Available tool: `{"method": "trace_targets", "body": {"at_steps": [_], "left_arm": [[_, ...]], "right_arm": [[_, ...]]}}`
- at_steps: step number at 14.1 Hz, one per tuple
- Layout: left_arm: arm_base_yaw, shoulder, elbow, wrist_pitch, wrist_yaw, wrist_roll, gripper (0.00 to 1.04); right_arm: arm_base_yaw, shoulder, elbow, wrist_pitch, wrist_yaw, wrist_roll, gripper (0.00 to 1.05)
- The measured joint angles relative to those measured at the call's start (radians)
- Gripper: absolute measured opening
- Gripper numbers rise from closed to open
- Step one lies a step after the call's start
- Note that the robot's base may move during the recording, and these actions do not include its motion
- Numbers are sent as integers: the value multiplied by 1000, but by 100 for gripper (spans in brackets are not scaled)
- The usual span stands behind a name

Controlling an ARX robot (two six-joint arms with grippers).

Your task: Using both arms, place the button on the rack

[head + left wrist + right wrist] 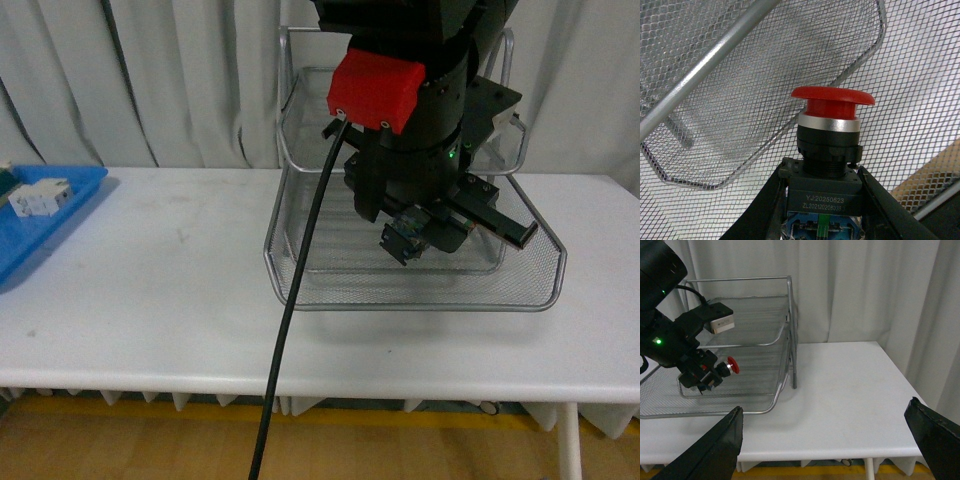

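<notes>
**Red button held over the rack's lowest tier**

Nearest the front camera, a black cable [290,310] hangs from the left arm's red plastic block [375,92] and drops past the table edge.

At the far left, a flat blue plastic tray [30,248] sits on the white table [150,290] with a white blocky part [40,197] in it. A broad stretch of bare tabletop separates it from the large silver two-tier wire mesh rack [530,290].

The left arm reaches down over the rack's lowest tier. The left gripper [420,235] is clamped narrowly on the small push-button with a round red mushroom cap, a silver collar and a dark blocky body [832,97]. In the left wrist view, the black fingers [767,205] press on either side of the body, which bears a printed code, and bluish-green terminals show below it.

The right wrist view shows the button [733,366] above the mesh of the rack's [790,315] lowest tier, with the cap pointing sideways. No contact with the mesh shows.

Further right, the right gripper [825,440] is held level in front of the table's near edge. Its jaws are spread wide and hold nothing.
</notes>
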Motion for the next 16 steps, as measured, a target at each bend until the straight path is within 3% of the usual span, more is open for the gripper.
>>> {"method": "trace_targets", "body": {"at_steps": [8, 13, 14, 16], "left_arm": [[28, 196, 322, -121, -32, -60, 35], [38, 167, 247, -63, -2, -114, 92], [38, 150, 218, -53, 5, -119, 100], [38, -12, 60, 4, 15, -124, 98]], "right_arm": [[0, 0, 0, 0, 0, 0, 98], [0, 0, 0, 0, 0, 0, 98], [0, 0, 0, 0, 0, 0, 98], [0, 0, 0, 0, 0, 0, 98]]}}
